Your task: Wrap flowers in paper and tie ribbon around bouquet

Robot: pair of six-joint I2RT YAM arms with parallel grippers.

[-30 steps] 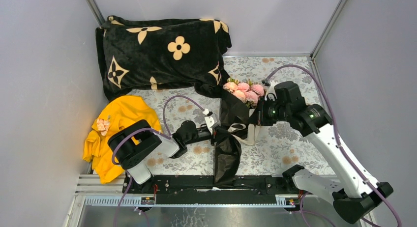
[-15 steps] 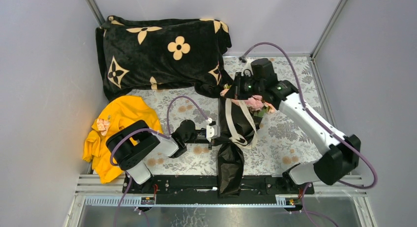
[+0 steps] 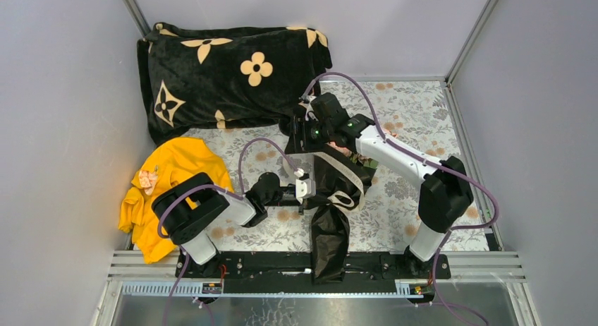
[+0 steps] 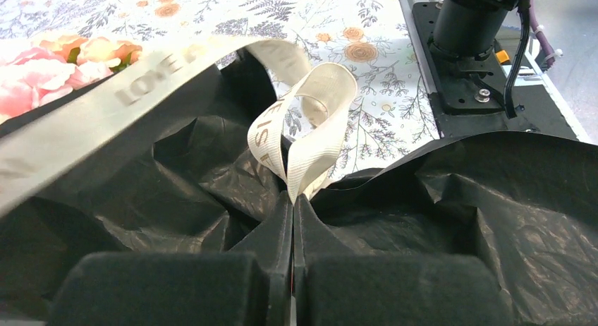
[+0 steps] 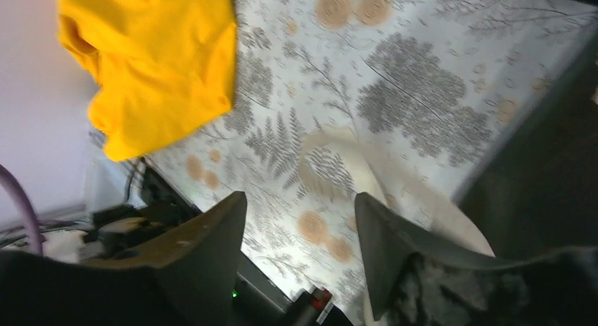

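One bouquet point(image 3: 328, 231) lies along the middle of the table point(image 3: 423, 114). Its narrow tail reaches over the near edge onto the black rail, and its flower end points toward the far edge. It is wrapped in a single sheet of crinkled black paper point(image 4: 176, 178). The flowers point(image 4: 42, 68) show as a few pink and peach blooms at the wide end. In the overhead view the right arm covers most of them, so the exact count cannot be told. One ribbon point(image 4: 310, 135), cream with raised lettering, crosses the paper as a flat diagonal band and curls into one loop. There are two arms. The left gripper point(image 4: 293, 220) is closed, its two pads pressed together, pinching the lower end of the ribbon loop at the left edge of the paper, with the black folds gathered around its tips. The right gripper point(image 5: 300, 202) has its two fingers spread apart with nothing between them. It hangs over the printed table cover just left of the bouquet's wide end, near the blanket. One black blanket point(image 3: 233, 72) with tan flower marks is heaped in the far left corner. One yellow garment point(image 3: 173, 174) lies crumpled by the left edge.
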